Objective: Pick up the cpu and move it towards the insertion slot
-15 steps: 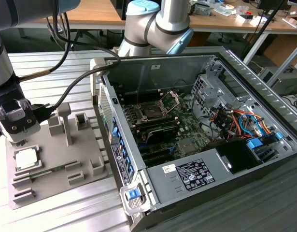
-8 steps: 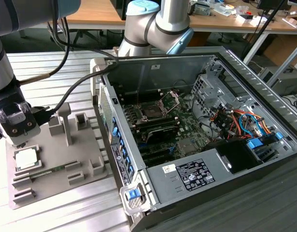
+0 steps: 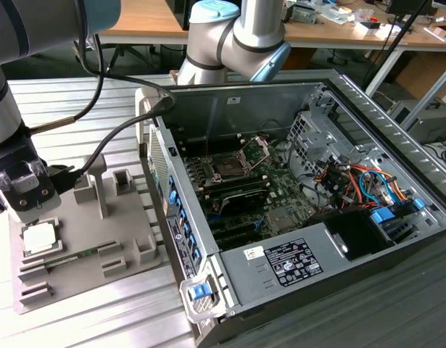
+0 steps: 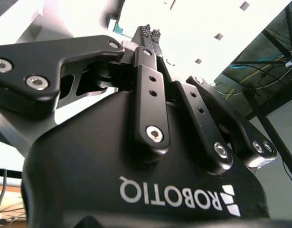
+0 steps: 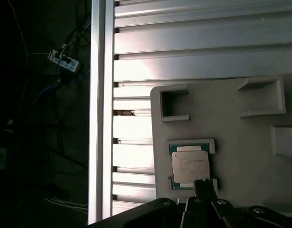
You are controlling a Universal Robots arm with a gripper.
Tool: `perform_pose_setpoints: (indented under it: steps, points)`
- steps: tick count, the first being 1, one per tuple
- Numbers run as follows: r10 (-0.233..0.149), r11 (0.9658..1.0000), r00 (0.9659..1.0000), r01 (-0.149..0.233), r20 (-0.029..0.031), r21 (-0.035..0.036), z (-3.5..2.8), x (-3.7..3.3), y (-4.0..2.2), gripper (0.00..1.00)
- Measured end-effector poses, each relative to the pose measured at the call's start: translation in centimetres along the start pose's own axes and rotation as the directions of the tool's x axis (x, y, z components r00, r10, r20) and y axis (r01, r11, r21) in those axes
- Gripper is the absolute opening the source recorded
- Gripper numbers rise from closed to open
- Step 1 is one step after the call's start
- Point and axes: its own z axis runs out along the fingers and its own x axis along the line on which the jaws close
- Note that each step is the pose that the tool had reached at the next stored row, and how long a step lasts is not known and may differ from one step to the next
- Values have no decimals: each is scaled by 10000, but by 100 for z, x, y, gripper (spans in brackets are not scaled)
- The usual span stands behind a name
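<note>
On the ribbed table (image 3: 77, 101) the grey tray (image 3: 77, 232) holds the cpu (image 5: 189, 166) in its nest, and my gripper (image 5: 203, 185) hangs just above it, fingers (image 4: 146, 80) pinched together on nothing, so it could bump the chip crooked.

Exterior view taken obliquely from above, grey tray (image 3: 72, 233) at 8 o'clock; tray (image 5: 231, 137) shared, closer, straight down, by first wrist view; second wrist view aimed up along gripper (image 4: 151, 32).

A ribbed aluminium table (image 3: 99, 328) carries a grey tray (image 3: 127, 221) at lower left and an open computer case (image 3: 230, 116) at centre-right
</note>
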Motion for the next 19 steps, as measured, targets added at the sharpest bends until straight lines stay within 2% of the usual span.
perform_pose_setpoints:
  steps: [4, 7, 19]
  points:
    - [-26, 10000, 10000, 26, -1, 0, 42, 11, -10, 11]
    - [-239, 9997, 9997, 239, -8, -1, 76, 29, -12, 11]
    - [-250, 9997, 9997, 250, -9, 0, 254, 53, -20, 11]
